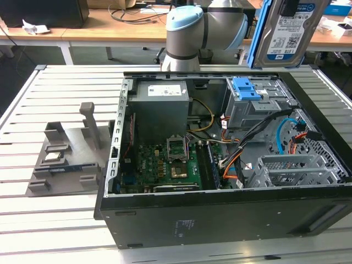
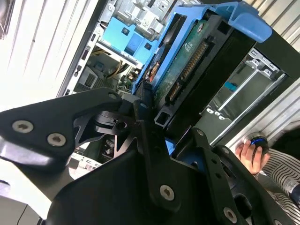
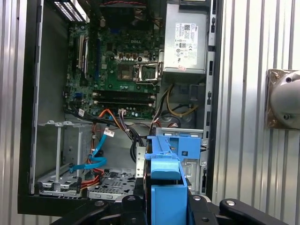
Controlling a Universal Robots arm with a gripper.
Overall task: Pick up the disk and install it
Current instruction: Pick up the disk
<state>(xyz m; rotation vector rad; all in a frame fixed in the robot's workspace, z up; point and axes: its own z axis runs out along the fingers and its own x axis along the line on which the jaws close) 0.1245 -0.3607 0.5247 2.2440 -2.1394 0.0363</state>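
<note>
Slatted workbench up front, wooden desk right behind it.

Here's the worktable (image 1: 60,220), pale metal slats running across the whole near side of the exterior view, evenly lit and faintly glossy. Behind it sits a wooden-topped desk (image 1: 110,32) on a white leg (image 1: 66,54), with a black box (image 1: 49,11) at the exterior view's left and loose cables (image 1: 129,11) trailing over the top. Under the desk, dark floor (image 1: 27,58). In the second wrist view the same slats (image 2: 37,47) glare almost white under strong light.
</note>
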